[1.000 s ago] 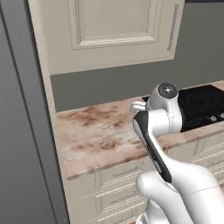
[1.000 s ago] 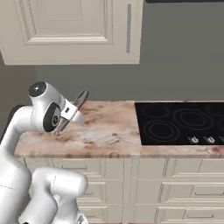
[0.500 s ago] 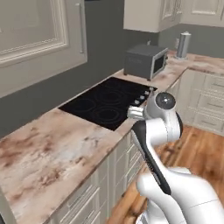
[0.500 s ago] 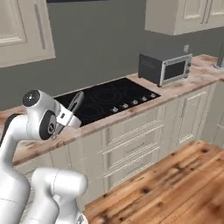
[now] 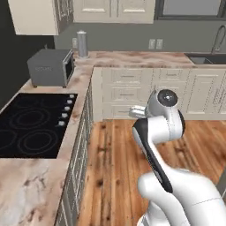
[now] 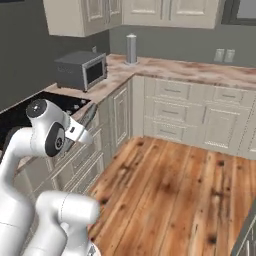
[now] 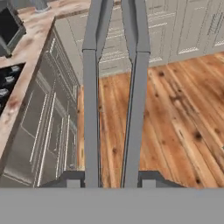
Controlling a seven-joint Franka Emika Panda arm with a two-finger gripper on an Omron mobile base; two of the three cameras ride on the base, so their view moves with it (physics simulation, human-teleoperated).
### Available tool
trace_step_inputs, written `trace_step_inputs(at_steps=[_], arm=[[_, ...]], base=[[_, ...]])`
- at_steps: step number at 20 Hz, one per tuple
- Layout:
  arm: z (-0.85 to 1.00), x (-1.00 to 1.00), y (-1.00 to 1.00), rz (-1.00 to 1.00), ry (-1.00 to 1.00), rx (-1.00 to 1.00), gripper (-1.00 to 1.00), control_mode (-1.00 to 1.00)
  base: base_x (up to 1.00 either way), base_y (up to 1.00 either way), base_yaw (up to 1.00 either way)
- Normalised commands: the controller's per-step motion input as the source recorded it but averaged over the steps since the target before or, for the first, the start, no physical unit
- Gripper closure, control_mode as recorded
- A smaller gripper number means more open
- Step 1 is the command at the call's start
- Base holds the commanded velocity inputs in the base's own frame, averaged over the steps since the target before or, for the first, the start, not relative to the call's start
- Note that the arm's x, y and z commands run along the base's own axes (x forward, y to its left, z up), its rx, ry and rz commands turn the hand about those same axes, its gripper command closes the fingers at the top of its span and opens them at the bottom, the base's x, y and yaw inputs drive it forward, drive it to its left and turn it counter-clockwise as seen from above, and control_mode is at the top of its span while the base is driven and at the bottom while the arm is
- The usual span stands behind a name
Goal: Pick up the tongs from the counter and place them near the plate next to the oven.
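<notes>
So the base has swung right around from a second ago. The tool [image 7: 112, 181] is clamped on the tongs [image 7: 113, 100], carried over wood floor beside the countertop [image 5: 84, 75]. Plate's nowhere yet, so it's hunting.

Base swinging round, scene sliding past the cameras

The whole view is shifting, so the cameras are moving, not the kitchen: the bare counter [image 5: 26, 194] under the wall cupboards gave way to the black cooktop [image 5: 31, 130], and now the microwave [image 5: 49, 67], a corner run of cabinets [image 6: 200, 112] and the wooden floor [image 6: 165, 195] are coming into sight. The gripper [image 7: 113, 177] is still carrying the tongs [image 7: 114, 92], now over floor.
</notes>
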Motion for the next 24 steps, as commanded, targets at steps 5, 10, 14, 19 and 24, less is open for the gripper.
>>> trace_step_inputs(at_steps=[5, 10, 14, 19, 24], arm=[[0.0, 0.0, 0.0, 0.0, 0.0, 0.0, 1.0, 1.0], [0.0, 0.0, 0.0, 0.0, 0.0, 0.0, 1.0, 1.0], [0.0, 0.0, 0.0, 0.0, 0.0, 0.0, 1.0, 1.0], [0.0, 0.0, 0.0, 0.0, 0.0, 0.0, 1.0, 1.0], [0.0, 0.0, 0.0, 0.0, 0.0, 0.0, 1.0, 1.0]], base=[[0.15, -0.36, -0.71], [0.5, -0.28, -0.54], [0.91, 0.06, -0.37], [1.0, 0.26, -0.25], [1.0, 0.05, -0.18]])
